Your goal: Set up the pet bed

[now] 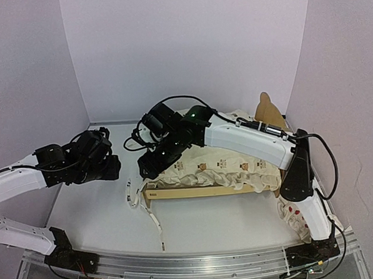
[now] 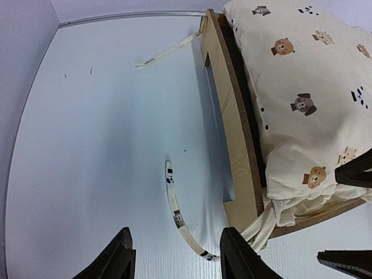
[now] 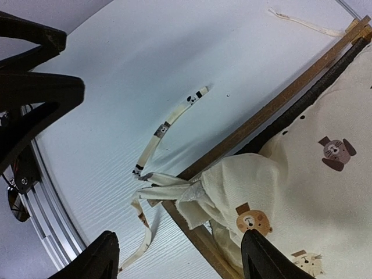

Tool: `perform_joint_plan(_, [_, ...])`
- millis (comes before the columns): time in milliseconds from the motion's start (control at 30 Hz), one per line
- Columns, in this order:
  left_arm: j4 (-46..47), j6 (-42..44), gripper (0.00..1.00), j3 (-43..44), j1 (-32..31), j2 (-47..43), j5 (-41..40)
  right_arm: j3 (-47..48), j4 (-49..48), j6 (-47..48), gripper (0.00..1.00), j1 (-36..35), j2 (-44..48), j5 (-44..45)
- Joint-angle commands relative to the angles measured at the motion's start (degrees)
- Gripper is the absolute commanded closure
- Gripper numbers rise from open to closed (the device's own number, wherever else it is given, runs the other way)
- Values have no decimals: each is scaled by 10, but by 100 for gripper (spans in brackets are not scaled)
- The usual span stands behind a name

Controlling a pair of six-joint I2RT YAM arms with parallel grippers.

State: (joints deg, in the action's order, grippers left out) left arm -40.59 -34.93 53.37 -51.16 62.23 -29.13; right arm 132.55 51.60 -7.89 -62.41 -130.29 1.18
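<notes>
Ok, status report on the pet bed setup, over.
Left gripper open over table. Right gripper open above cushion corner. Pet bed upright, cushion in it. Ties trailing loose beside frame.

Here's the pet bed (image 2: 235, 133), pale matt plywood, raw layered edge; at its three o'clock the cushion (image 2: 302, 64) is soft cream cloth, wrinkled; at nine o'clock the white table (image 2: 99, 145) gleams faintly, finely grained, under a limp cloth tie (image 2: 173, 203)

Robot lab test cell, bare white walls (image 1: 188, 45) boxing in a white table (image 1: 209, 219), aluminium rail (image 1: 193, 264) along the near edge, left arm (image 1: 20, 179) and right arm (image 1: 249, 139) bolted there, black cables (image 1: 172, 101) trailing loose.
</notes>
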Motion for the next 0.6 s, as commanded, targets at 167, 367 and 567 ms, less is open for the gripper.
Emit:
perform_joint_plan(167, [6, -7, 50, -20, 3, -36, -22, 27, -40, 30, 26, -3, -55, 51])
perform_joint_plan(367, [6, -7, 50, -22, 2, -36, -20, 11, -44, 52, 27, -3, -72, 111])
perform_joint_plan(567, [9, -5, 50, -22, 3, -33, -19, -17, -49, 63, 41, -3, -77, 135])
